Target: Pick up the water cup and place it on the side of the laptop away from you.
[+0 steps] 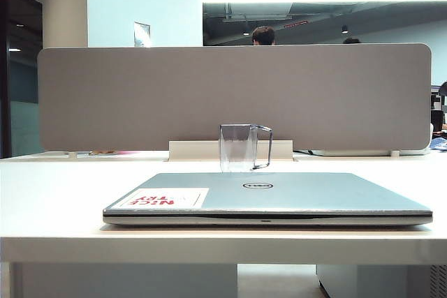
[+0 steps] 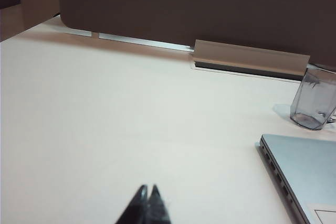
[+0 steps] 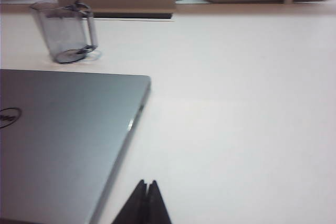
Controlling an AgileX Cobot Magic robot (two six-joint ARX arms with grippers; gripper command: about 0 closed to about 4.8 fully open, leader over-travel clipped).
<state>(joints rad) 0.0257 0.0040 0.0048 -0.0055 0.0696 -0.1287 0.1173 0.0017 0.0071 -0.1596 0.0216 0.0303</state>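
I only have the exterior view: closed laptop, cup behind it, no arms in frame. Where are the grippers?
Observer: The left gripper is over bare table, off the laptop's left edge, jaws shut and empty.
Operator: And the right one?
Observer: The right gripper is by the laptop's right edge, near the front corner, also shut and holding nothing.
Operator: Is the cup touching the laptop?
Observer: No. The right wrist view shows the cup upright with a strip of bare table between it and the laptop's back edge.
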